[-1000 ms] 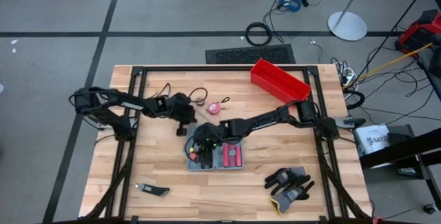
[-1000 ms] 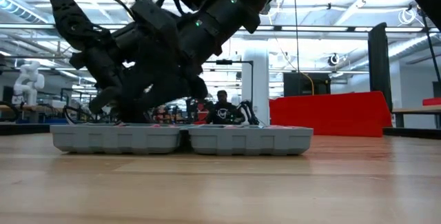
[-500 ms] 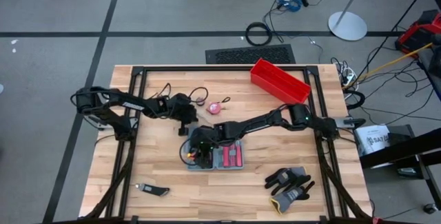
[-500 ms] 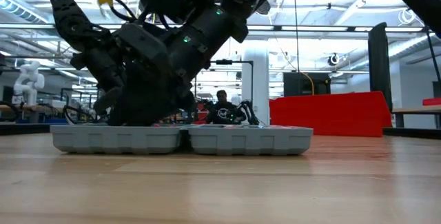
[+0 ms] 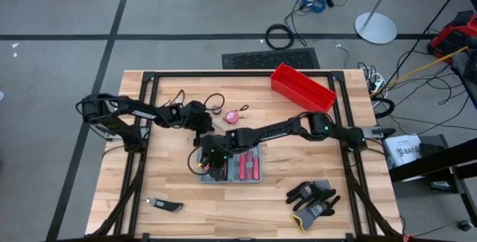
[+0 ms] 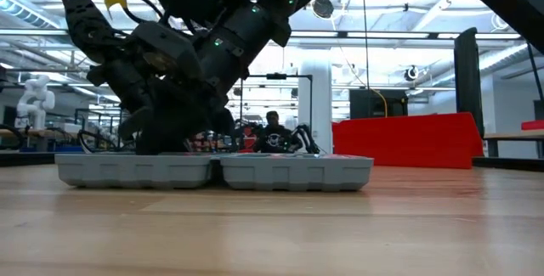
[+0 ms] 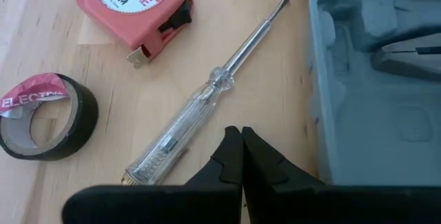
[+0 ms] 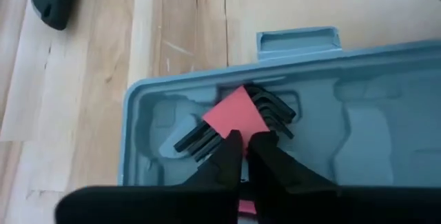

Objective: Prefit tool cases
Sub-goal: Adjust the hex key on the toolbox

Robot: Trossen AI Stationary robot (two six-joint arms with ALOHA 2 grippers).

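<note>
The tool case (image 5: 232,169) lies open and flat near the middle of the table (image 5: 298,208), both grey-blue halves side by side, red-handled tools already seated in the half on the robot's right. In the other half a set of black hex keys (image 8: 265,110) in a red holder (image 8: 234,114) sits in its moulded slot, and the right hand (image 8: 243,145) is down over it with its fingers drawn nearly together just at the holder's edge; whether they pinch it or only press on it cannot be told. To do this well, I judge the set should be pushed straight down until it lies flush in the recess, without dragging the light case sideways. The left hand (image 7: 241,158), fully closed and empty, hovers beside the case's edge over a clear-handled screwdriver (image 7: 207,103), with a red tape measure (image 7: 134,3) and a roll of black tape (image 7: 48,117) just beyond, likely the next pieces to fit.
</note>
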